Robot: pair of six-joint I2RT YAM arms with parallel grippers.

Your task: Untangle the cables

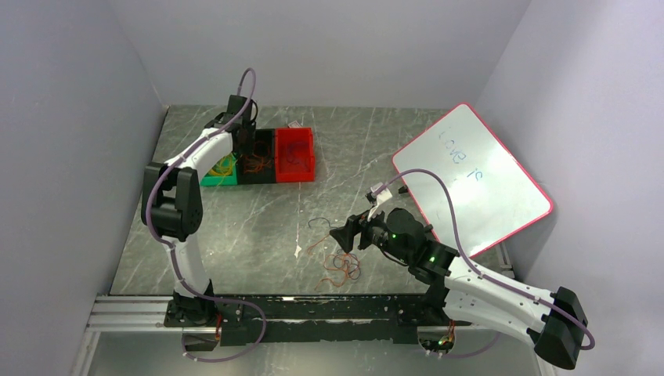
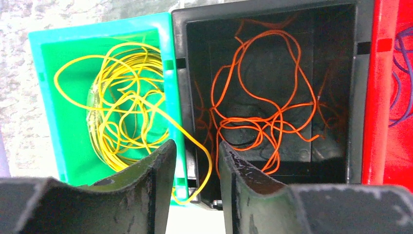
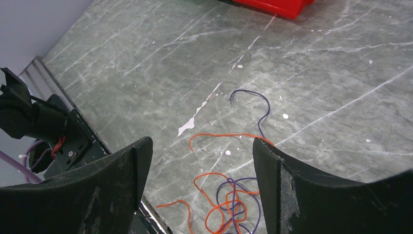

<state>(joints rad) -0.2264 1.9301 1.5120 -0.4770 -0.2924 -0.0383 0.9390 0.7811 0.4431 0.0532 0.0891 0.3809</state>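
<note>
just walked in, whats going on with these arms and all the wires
Two robot arms are sorting thin wires by colour. The left gripper hangs open over three plastic bins: yellow wires in the green bin, orange wires in the black bin, purple wires in the red bin. One yellow strand trails over the green bin's rim. The right gripper hovers open above a small orange and purple tangle on the grey marble-look table.

My marble table carries 3 bins in a row, the red bin rightmost. Loose cables lie nearer me than it, and a whiteboard lies to its right.
</note>
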